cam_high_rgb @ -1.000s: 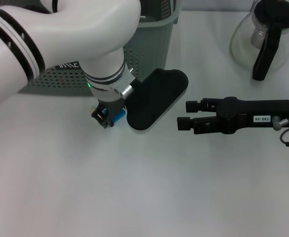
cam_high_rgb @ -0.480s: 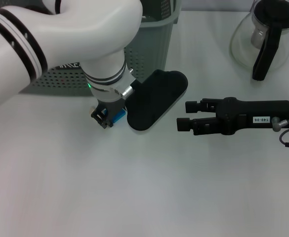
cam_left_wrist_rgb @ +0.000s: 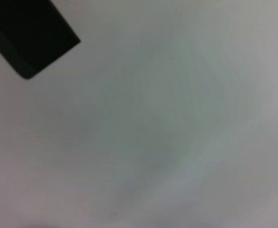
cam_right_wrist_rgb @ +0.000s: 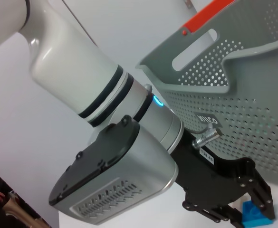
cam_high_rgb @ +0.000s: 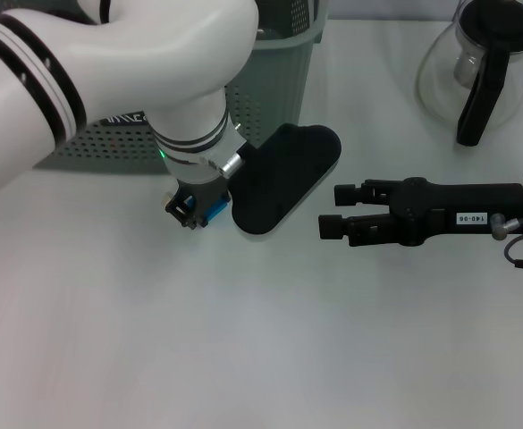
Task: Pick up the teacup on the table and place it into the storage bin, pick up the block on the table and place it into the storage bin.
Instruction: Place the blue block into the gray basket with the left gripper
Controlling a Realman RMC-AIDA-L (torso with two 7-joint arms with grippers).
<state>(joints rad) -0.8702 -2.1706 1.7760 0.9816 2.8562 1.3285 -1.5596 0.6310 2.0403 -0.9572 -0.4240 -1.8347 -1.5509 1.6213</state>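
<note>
A small blue block [cam_high_rgb: 216, 208] sits between the black fingers of my left gripper [cam_high_rgb: 194, 213], low over the white table just in front of the storage bin [cam_high_rgb: 288, 63]. The right wrist view shows the same grip: the left gripper [cam_right_wrist_rgb: 234, 211] holds the blue block [cam_right_wrist_rgb: 258, 216] below the grey-green perforated bin [cam_right_wrist_rgb: 253, 71]. My right gripper [cam_high_rgb: 333, 208] is open and empty, hovering to the right of the block with its fingers pointing at it. No teacup is in view.
A glass teapot with a black handle [cam_high_rgb: 480, 67] stands at the back right. The left wrist's black housing [cam_high_rgb: 283, 179] juts out between the two grippers. Something red [cam_right_wrist_rgb: 210, 12] shows at the bin's rim. The left wrist view shows blurred table [cam_left_wrist_rgb: 167, 133].
My left gripper and the blue block have stayed in the same place. The right arm has not moved.
</note>
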